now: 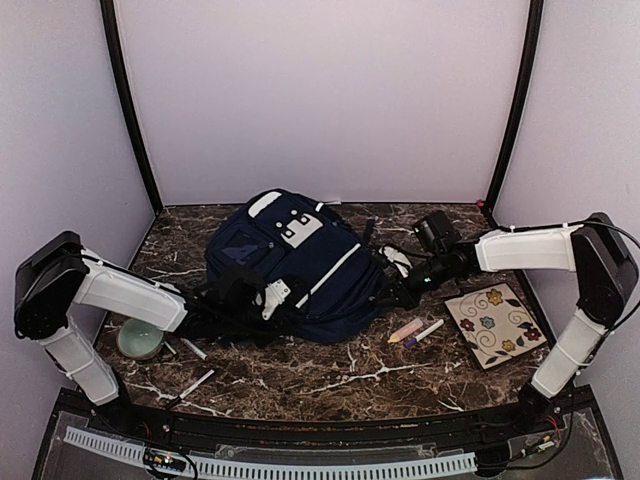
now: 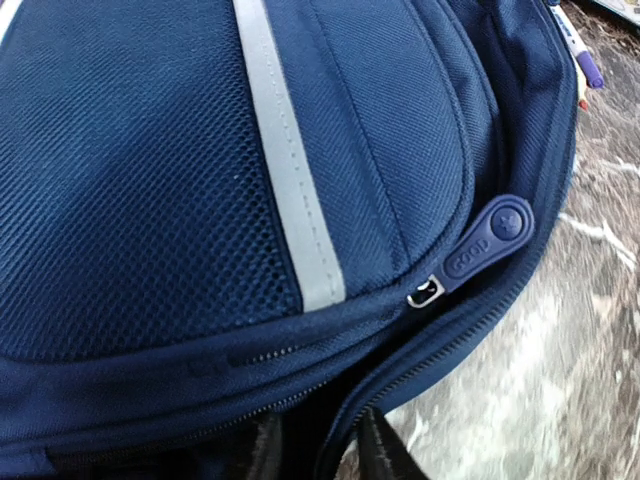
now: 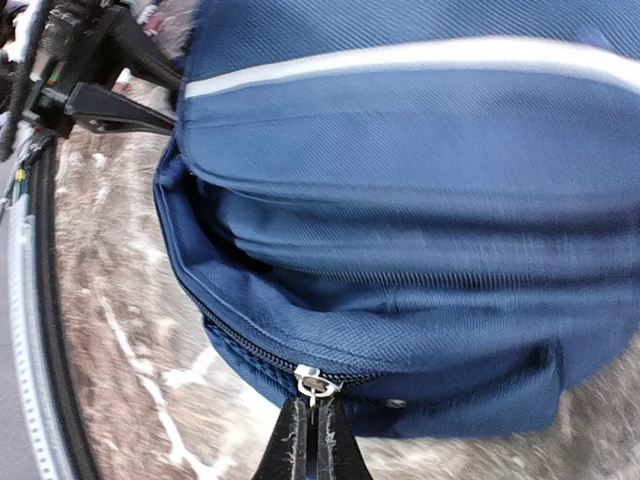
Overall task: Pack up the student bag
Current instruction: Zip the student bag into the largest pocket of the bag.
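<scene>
Right wrist view: right fingers (image 3: 292, 450) pinched shut on the zipper tab (image 3: 313, 383). Backpack (image 1: 300, 255) lies front-to-back on the surface (image 1: 350, 385) between both arms. Left fingers (image 1: 245, 290) touch its opposite edge, grip unclear.

Navy student bag (image 1: 300, 265), lying flat, mid-table

Work surface: dark brown marble-pattern tabletop (image 1: 330, 385) with irregular white veining, glossy finish. Enclosure: plain pale lavender-white back wall panel (image 1: 320, 100), with matching left side panel (image 1: 50, 120) and right side panel (image 1: 590, 100). Black vertical corner posts (image 1: 128, 110) stand where the panels meet. Near edge: black rail (image 1: 330, 428), then a white slotted strip (image 1: 300, 467). Lighting: even, diffuse, with soft shadows
</scene>
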You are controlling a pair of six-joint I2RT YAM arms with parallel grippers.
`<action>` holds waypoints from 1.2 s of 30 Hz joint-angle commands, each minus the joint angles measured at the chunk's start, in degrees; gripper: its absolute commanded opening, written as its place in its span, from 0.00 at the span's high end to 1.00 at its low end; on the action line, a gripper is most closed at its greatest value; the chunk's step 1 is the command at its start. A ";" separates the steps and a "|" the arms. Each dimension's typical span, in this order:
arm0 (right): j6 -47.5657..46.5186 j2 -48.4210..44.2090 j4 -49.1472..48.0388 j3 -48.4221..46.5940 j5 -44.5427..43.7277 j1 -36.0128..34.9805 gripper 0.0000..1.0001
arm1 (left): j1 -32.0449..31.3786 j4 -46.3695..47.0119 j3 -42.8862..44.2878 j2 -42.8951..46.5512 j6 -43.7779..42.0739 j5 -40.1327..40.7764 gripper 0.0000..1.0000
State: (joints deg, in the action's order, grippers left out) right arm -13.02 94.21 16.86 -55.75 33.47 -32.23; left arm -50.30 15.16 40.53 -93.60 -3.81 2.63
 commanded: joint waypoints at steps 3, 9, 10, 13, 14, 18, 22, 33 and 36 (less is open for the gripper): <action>3.49 3.45 3.46 -8.73 6.22 -7.56 1.00 | -4.70 -2.85 -4.76 13.26 -2.12 0.28 0.62; 5.45 5.65 3.06 -9.91 8.23 -8.64 1.00 | -9.23 -3.13 -3.55 20.51 -3.00 -5.46 0.57; 5.43 5.54 3.11 -9.91 8.27 -8.62 1.00 | -9.38 -2.25 -3.08 20.14 -2.82 -6.69 0.57; 4.88 5.05 3.51 -9.91 7.44 -8.64 1.00 | -9.62 -0.08 -0.68 15.83 -3.19 -8.87 0.56; 4.85 4.83 3.47 -9.91 7.32 -8.64 1.00 | -9.64 0.49 0.19 14.04 -3.71 -9.34 0.56; 4.63 4.06 3.33 -9.82 7.77 -8.64 1.00 | -9.64 3.13 3.59 7.95 -5.20 -10.09 0.56; 4.47 4.26 3.05 -9.26 9.25 -8.64 1.00 | -9.55 3.78 7.84 1.62 -5.75 -6.90 0.56; 3.52 3.04 3.52 -7.75 9.55 -8.64 1.00 | -9.51 4.19 12.75 -7.16 -5.30 -5.93 0.73; 2.41 2.56 4.64 -7.26 8.32 -8.58 1.00 | -9.55 3.80 13.03 -7.46 -5.60 -6.68 0.88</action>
State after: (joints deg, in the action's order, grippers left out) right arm -8.82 99.74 21.69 -63.59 39.92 -40.45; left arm -59.75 18.79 52.27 -100.66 -8.91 -3.57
